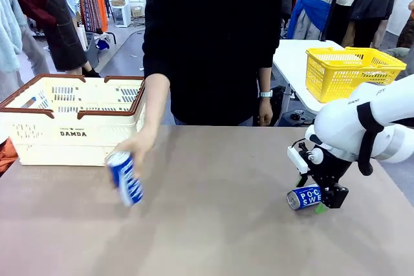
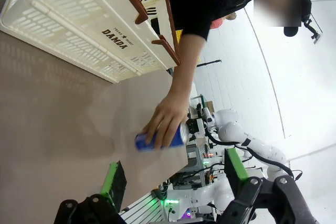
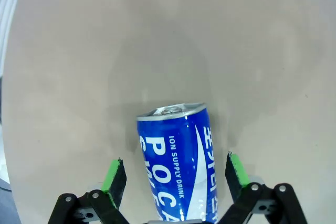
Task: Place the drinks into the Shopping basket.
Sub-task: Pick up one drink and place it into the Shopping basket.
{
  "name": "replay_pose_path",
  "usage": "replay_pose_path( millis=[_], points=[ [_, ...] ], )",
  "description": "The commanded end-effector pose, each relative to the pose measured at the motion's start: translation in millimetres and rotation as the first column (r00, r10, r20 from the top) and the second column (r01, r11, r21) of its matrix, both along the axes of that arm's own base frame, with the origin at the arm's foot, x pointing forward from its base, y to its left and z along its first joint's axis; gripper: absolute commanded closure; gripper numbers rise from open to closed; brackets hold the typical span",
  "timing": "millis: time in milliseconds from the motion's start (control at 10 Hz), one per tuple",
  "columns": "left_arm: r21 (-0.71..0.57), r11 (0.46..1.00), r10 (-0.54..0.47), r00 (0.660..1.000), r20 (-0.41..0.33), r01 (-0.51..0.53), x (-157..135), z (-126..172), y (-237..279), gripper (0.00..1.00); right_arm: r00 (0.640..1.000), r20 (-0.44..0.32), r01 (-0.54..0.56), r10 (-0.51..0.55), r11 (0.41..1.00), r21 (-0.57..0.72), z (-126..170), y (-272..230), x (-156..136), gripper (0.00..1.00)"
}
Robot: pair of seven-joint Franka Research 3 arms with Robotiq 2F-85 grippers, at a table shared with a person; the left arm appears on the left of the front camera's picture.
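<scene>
Beneath the Shopping basket, table (image 1: 213, 231): a plain brown top that carries the basket and runs on to its right and toward the robot.
Person (image 1: 213, 43): dressed in black, standing at the far edge, just right of the basket, one arm reaching down past its right end.
Shopping basket (image 1: 71, 135): cream-white slotted plastic with a brown rim and handles. "DAMDA" is printed on the wall facing the robot. It stands upright on the far left of the table, and no can shows inside it.
Right arm (image 1: 362, 124): white, bent down over the table well to the right of the basket.
Yellow mesh basket (image 1: 352, 69): on a separate white table, farther back than the Shopping basket and far to its right.
Person's hand (image 1: 137, 145): close to the basket's near right corner, gripping a can by its upper end.
Held can (image 1: 126, 180): blue and white, tilted, motion-blurred, just in front of that corner and outside the basket. Whether it touches the table cannot be told.
Lying can (image 1: 304, 196): blue "Pocari Sweat", on its side on the table well right of the basket, silver top turned toward the basket.
Right gripper (image 3: 176, 172): spread, one green pad on each side of the lying can, a narrow gap at both sides.
Left gripper (image 2: 174, 174): fingers wide apart with nothing between them, looking toward the basket and the held can.
</scene>
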State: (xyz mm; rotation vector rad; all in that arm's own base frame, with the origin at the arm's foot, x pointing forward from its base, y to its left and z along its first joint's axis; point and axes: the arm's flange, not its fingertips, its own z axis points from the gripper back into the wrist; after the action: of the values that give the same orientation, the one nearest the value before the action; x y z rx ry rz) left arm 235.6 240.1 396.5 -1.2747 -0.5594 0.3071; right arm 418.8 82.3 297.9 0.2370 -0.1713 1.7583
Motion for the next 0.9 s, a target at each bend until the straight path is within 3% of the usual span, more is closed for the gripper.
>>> replay_pose_path(
  millis=[0,100,600,800],
  points=[
    [-0.010,1.000,0.005,1.000,0.031,-0.004,0.5,1.7,0.4,0.00,1.000,-0.004,0.007,-0.007,1.000,-0.013,3.2,-1.7,5.3,0.60],
    [-0.010,1.000,0.005,1.000,0.031,-0.004,0.5,1.7,0.4,0.00,1.000,-0.005,-0.004,0.004,1.000,-0.015,2.6,-0.5,6.1,1.00],
    [-0.010,1.000,0.005,1.000,0.031,-0.004,0.5,1.7,0.4,0.00,0.998,-0.032,0.045,-0.047,0.998,-0.037,-4.0,-6.2,10.8,1.00],
    [-0.010,1.000,0.005,1.000,0.031,-0.004,0.5,1.7,0.4,0.00,0.985,-0.068,0.155,-0.158,0.987,-0.049,6.9,-5.6,12.0,1.00]
  ],
)
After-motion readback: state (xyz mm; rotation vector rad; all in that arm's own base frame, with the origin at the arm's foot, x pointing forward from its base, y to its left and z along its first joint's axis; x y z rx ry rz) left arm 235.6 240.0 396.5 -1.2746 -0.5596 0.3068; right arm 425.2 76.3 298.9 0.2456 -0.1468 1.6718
